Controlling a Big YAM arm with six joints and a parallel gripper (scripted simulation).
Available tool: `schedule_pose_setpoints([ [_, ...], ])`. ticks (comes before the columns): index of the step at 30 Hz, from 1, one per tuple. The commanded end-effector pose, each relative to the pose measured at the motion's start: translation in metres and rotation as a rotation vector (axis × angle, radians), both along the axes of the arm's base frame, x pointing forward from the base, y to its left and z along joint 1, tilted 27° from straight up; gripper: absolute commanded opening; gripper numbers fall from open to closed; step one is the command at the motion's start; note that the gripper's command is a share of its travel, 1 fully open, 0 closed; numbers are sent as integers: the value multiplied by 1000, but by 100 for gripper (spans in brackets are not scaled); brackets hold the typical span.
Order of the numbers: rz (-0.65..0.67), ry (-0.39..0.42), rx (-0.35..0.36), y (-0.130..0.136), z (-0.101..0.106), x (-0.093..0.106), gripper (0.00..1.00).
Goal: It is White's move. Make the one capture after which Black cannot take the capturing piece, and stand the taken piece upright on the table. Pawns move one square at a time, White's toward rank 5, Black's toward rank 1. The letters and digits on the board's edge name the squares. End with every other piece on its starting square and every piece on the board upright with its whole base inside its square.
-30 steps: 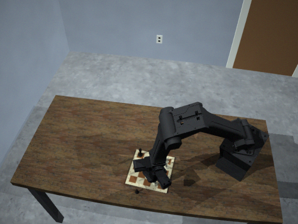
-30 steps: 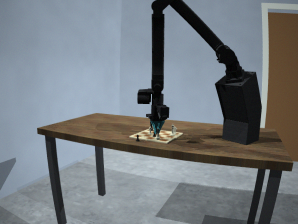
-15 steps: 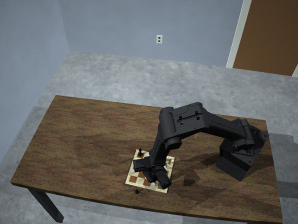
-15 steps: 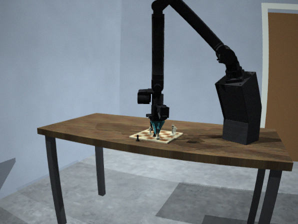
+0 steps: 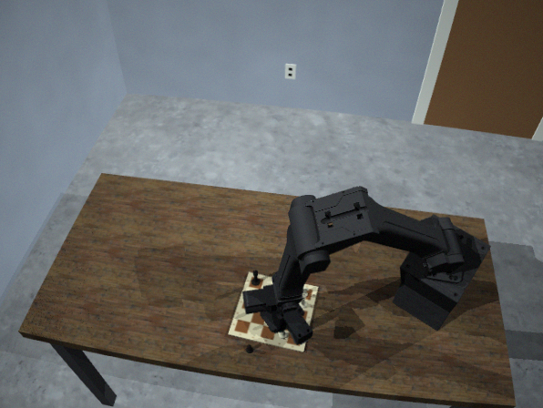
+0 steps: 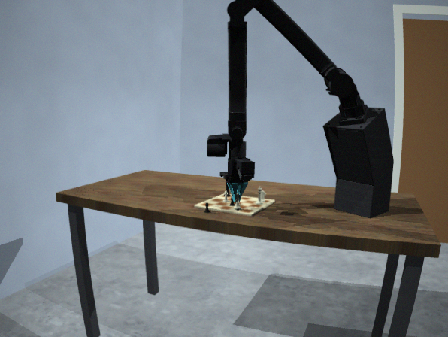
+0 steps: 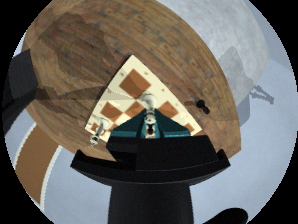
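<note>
While a black pawn [image 5: 249,349] stands upright on the table [image 5: 137,237] at the board's [image 5: 241,319] 7 o'clock corner, the capture looks half done: the gripper [image 7: 150,124], nearly closed, clamps a white piece [image 7: 150,107] over the board, not yet set down on its square.

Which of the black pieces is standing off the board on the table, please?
The small black pawn beside the board's near edge; the other black piece stands on a far corner square.

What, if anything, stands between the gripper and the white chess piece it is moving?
Nothing: the black parallel gripper is already shut on the small white chess piece above the checkered board.
</note>
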State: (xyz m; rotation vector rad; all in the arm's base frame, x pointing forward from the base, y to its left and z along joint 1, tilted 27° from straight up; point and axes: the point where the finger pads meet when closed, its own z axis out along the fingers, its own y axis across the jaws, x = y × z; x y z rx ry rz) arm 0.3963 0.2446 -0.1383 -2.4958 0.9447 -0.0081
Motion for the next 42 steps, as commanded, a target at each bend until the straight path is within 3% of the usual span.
schedule_pose_setpoints([
  [1,-20,-13,8,-8,2,9,0],
  [42,-26,-28,16,-4,8,16,0],
])
